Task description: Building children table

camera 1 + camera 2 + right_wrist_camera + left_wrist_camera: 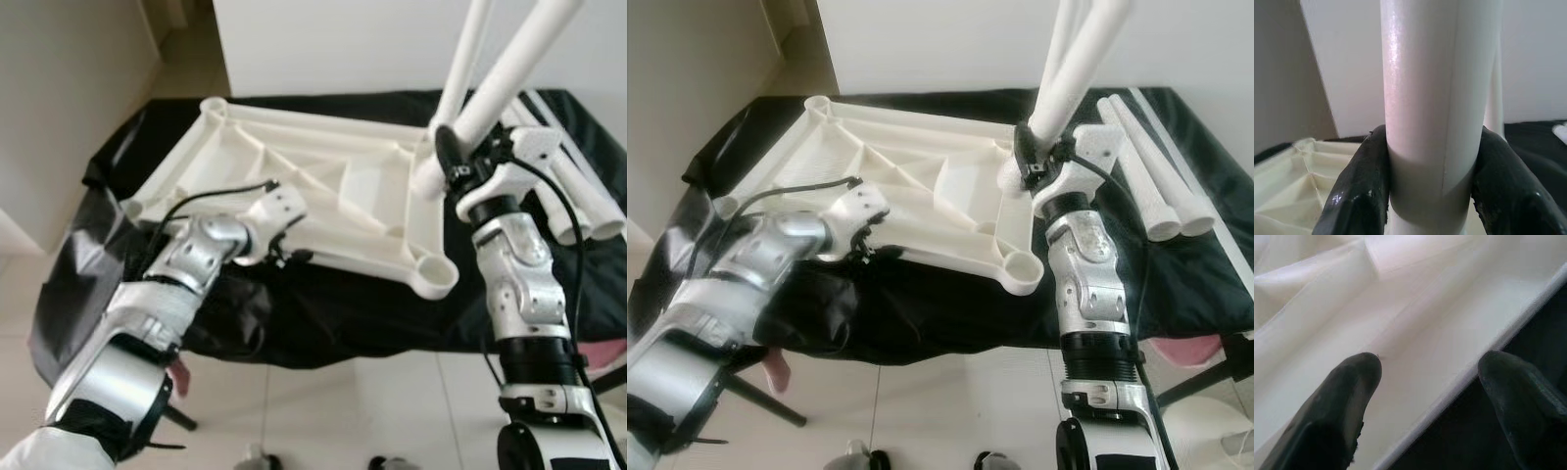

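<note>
The white plastic table top point(294, 162) lies upside down on a black cloth, its ribs and corner sockets facing up. My right gripper point(453, 164) is shut on a white table leg point(1435, 98), which is held tilted over the top's right edge. A second leg point(466, 59) rises just behind it. My left gripper point(1430, 367) is open at the top's near rim. One of its fingers point(1347, 396) is over the white plastic and the other is over the cloth.
Two loose white legs point(1146, 166) lie on the black cloth point(323, 313) to the right of the top. A white wall stands behind. Pale tiled floor point(960, 411) lies in front, with a pink object point(1185, 348) low on the right.
</note>
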Controlling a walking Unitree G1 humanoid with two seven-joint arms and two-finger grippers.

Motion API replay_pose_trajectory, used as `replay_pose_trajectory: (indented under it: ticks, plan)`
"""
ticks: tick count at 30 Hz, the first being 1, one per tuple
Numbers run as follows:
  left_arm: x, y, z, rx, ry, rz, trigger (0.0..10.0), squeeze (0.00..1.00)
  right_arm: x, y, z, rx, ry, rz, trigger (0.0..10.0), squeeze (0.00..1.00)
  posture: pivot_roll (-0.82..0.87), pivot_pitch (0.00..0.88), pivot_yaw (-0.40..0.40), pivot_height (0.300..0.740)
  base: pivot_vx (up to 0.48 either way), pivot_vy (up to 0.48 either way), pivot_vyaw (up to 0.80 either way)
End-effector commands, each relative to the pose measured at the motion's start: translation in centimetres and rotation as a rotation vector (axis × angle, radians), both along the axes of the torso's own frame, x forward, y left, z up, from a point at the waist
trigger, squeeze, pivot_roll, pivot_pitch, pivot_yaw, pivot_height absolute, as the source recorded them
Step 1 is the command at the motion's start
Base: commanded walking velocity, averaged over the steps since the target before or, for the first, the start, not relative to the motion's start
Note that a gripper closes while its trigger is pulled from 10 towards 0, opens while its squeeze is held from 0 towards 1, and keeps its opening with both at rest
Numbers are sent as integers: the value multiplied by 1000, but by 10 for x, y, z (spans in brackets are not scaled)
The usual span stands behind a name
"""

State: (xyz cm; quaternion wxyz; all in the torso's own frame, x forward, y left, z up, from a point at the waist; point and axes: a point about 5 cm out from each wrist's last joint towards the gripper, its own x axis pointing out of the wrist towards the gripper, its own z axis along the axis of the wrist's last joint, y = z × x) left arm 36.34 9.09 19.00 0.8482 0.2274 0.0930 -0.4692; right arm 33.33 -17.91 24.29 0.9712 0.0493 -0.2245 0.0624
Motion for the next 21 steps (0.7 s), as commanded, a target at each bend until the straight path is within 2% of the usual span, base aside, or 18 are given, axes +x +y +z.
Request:
replay_pose_trajectory:
  ticks: [1, 3, 5, 6, 7, 9, 11, 14, 18, 21]
  plan:
    - [-1, 1, 1, -88, -39, 95, 10000, 0, -6, 2, -4, -18, -1, -8, 10000, 0, -45, 109, 35, 740, 0, 0, 0]
    - [-5, 0, -1, -150, -18, 95, 10000, 0, -9, 3, -8, -23, 6, -8, 10000, 0, -46, 111, 33, 740, 0, 0, 0]
    - [-5, 0, -1, -150, -18, 95, 10000, 0, -9, 3, -8, -23, 6, -8, 10000, 0, -46, 111, 33, 740, 0, 0, 0]
    - [-11, -2, -1, -187, -34, 83, 10000, 0, -11, 4, -12, -26, 12, -4, 10000, 0, -43, 111, 28, 740, 0, 0, 0]
    - [-11, -2, -1, -187, -34, 83, 10000, 0, -11, 4, -12, -26, 12, -4, 10000, 0, -43, 111, 28, 740, 0, 0, 0]
    - [-21, -5, 2, -243, -92, 63, 10000, 0, -15, 4, -17, -33, 28, -7, 10000, 0, -42, 110, 25, 740, 0, 0, 0]
    - [-31, -8, 4, -299, -108, 48, 10000, 0, -19, 5, -20, -33, 33, -15, 10000, 0, -40, 106, 20, 740, 0, 0, 0]
    - [-35, -11, 4, -311, -123, 39, 10000, 0, -21, 6, -21, -46, 30, -20, 10000, 0, -39, 105, 18, 740, 0, 0, 0]
    - [-49, -17, 5, -367, -150, -10, 10000, 0, -26, 9, -27, -86, 42, -39, 10000, 0, -40, 97, 11, 740, 0, 0, 0]
    - [-59, -21, 2, -395, -106, -22, 10000, 0, -32, 9, -33, -100, 52, -59, 10000, 0, -43, 93, 4, 740, 0, 0, 0]
